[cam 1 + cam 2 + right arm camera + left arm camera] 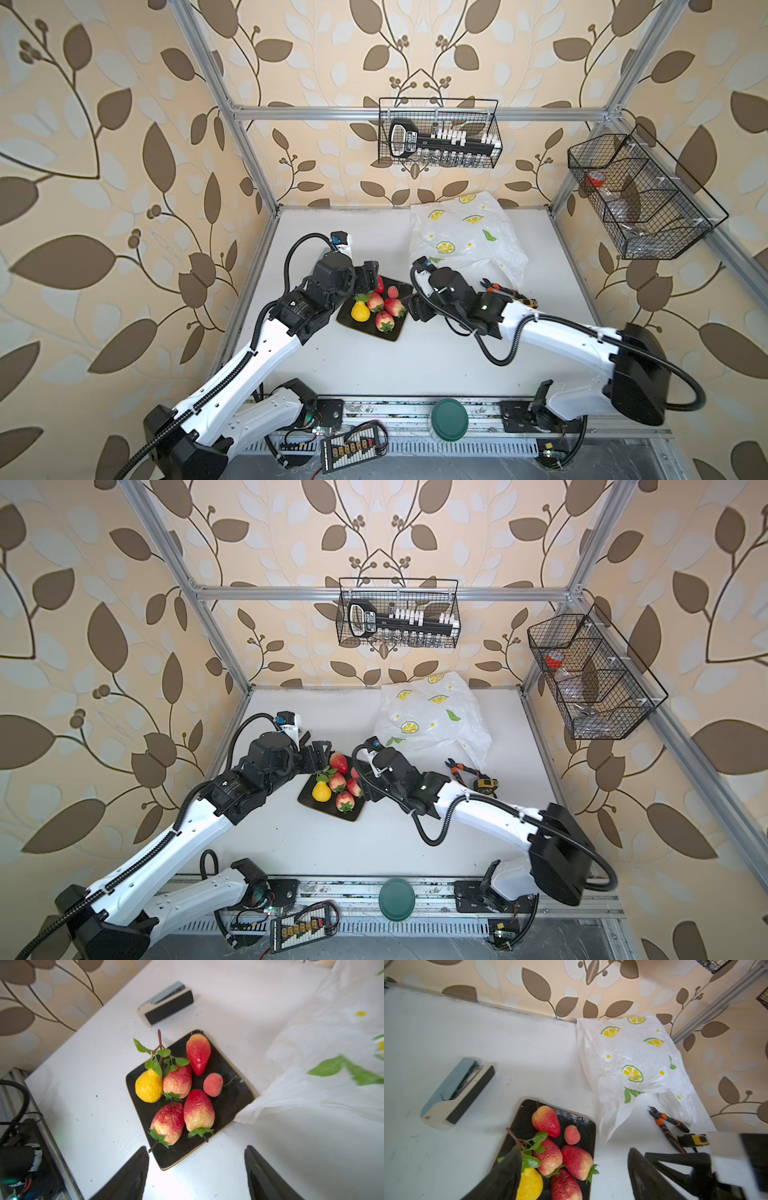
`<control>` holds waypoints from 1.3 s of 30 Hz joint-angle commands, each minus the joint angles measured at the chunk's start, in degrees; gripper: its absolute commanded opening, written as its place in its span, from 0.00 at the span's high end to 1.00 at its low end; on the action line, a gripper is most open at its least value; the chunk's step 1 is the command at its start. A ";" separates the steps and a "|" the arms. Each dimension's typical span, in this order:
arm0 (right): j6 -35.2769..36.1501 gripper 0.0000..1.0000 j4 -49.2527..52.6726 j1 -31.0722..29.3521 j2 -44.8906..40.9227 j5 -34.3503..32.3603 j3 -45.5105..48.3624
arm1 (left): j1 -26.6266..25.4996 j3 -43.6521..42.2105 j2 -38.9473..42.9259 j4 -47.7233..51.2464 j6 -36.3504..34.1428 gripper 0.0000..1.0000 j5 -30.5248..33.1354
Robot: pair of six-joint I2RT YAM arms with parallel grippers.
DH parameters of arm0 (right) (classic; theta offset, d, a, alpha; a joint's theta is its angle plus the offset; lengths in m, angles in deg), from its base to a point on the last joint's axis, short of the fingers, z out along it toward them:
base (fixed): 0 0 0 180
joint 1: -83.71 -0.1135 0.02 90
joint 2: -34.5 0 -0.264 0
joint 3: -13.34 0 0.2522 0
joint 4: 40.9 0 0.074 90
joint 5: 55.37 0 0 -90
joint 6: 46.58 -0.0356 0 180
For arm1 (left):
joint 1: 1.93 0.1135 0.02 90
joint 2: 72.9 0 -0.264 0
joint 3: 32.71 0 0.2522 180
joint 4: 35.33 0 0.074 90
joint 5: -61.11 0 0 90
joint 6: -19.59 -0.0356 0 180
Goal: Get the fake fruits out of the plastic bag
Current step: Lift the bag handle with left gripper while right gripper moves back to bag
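Black gripper fingers stood wide apart on both arms, with nothing between them. The right gripper (196,1147) hung released and empty above one edge of a black plate (239,1093). The left gripper (574,1149), also released and empty, hovered over the plate from the opposite side, one finger in front of the pear in the left wrist view.

The fruits (177,1084) lay clustered on the plate: four glossy red strawberries shading to yellow, a small pink peach (213,1084) and a yellow pear with a green leafy sprig (164,1052) on a brown stem, partly overhanging the rim.

Beyond the plate, toward the back right of the white table (436,357), lay the bag (465,237). It was thin crinkled white plastic printed with lemon slices and leaves, and it looked slack and mostly flattened. One loose flap lay just beside the plate's rim.

The task looked nearly or wholly done: six pieces were out. Whether any fruit was inside the bag could not be told.

Pliers (664,1124) and a tape measure (693,1139) lay near the bag.
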 commanded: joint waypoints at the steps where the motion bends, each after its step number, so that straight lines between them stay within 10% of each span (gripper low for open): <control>1: -4.99 0.28 4.72 3.14 -5.94 -5.14 4.22 | -0.77 -0.87 -3.18 -4.51 -3.57 0.23 -8.81; 18: -18.85 0.28 12.74 9.26 -27.54 -12.14 18.47 | -11.30 9.71 -35.99 -10.35 -15.36 0.20 -9.21; 35: -21.96 0.36 13.68 9.38 -29.79 -14.92 19.24 | -11.37 17.34 -40.31 -11.58 -17.77 0.96 -6.51; 39: -22.39 0.41 9.90 10.12 -26.06 -14.88 17.61 | -11.33 18.68 -37.00 -9.50 -18.14 1.00 -8.06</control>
